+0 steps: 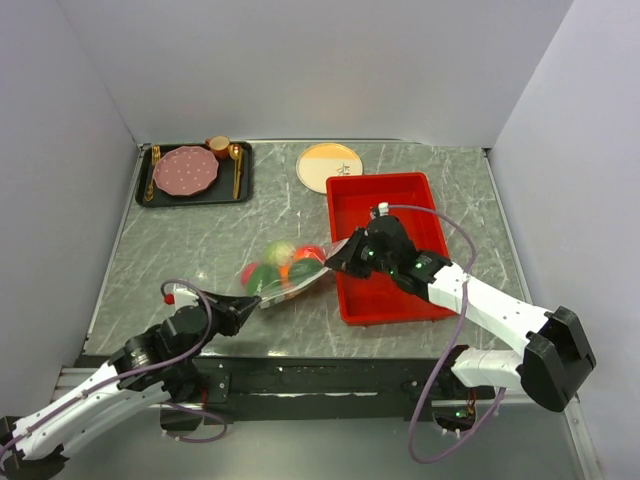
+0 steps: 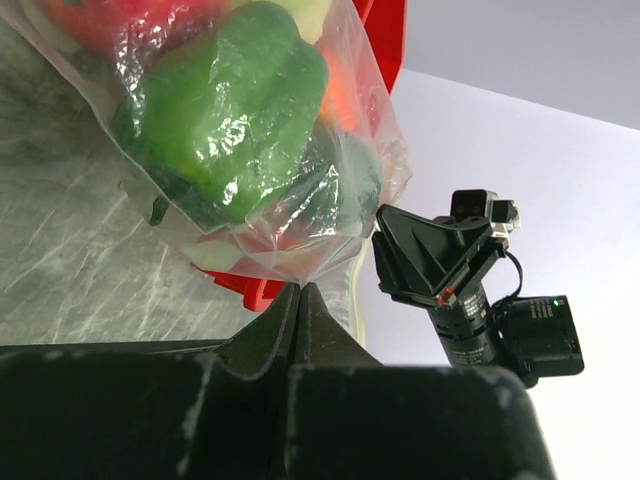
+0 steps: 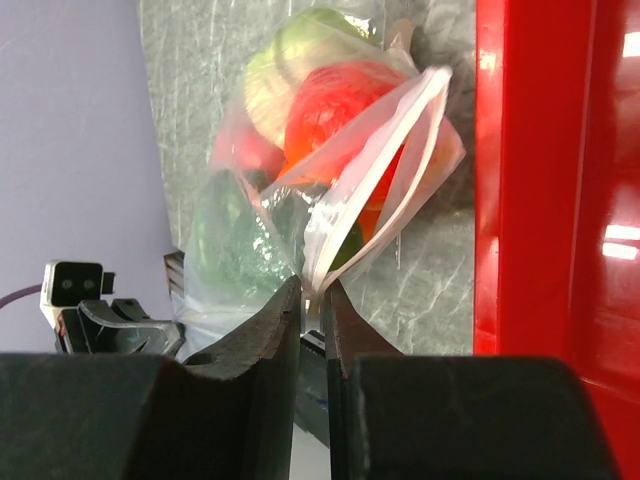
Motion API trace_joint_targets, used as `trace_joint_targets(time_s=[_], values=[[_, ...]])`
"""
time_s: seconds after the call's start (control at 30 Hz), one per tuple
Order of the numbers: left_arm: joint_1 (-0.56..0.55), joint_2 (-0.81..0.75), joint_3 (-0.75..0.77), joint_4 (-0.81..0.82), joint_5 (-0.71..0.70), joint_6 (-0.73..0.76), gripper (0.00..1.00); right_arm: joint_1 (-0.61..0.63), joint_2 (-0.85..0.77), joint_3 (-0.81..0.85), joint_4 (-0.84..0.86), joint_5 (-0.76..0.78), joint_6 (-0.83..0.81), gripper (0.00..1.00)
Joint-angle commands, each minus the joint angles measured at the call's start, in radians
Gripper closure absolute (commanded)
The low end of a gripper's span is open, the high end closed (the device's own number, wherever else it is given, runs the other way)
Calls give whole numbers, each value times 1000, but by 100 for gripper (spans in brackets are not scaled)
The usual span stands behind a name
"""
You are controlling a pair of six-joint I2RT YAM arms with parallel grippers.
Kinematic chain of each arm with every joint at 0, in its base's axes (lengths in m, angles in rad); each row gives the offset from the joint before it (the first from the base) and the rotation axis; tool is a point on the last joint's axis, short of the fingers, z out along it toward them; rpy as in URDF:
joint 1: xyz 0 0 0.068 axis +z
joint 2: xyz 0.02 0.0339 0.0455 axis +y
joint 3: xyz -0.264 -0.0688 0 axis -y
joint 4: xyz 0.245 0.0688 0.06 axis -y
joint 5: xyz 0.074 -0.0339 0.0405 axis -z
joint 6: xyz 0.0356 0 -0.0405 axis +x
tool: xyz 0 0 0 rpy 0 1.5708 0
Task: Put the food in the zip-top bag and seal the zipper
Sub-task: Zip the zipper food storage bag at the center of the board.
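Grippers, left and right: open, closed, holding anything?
Left gripper: closed, pinching the zip-top bag at its end.
Right gripper: closed on the same bag at the zipper.

Food (image 1: 282, 266) recorded as red, orange, dark green and light green, seen through clear zip-top bag (image 2: 292, 252). Zipper (image 3: 372, 172) whitish. Tray (image 1: 400, 200) red. Desk (image 1: 195, 255) grey, white-veined marbling. Plate (image 1: 185, 171) pink, dotted.

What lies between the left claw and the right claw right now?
The clear bag full of toy food, stretched from left claw to right claw, each pinching an end; clearest in the top view.
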State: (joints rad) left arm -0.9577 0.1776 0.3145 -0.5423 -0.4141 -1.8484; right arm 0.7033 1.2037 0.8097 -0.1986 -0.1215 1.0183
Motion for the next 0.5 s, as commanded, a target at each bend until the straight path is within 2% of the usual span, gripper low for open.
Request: trace_joint_targets(time_s=[0.0,0.47], values=[[5,-32,58,-114,-104,-8,99,-74,3,52,-35,100,-70,94],[7,-67,55,-150,-109,-26,99,-159,51,74,-30,72,-113,93]])
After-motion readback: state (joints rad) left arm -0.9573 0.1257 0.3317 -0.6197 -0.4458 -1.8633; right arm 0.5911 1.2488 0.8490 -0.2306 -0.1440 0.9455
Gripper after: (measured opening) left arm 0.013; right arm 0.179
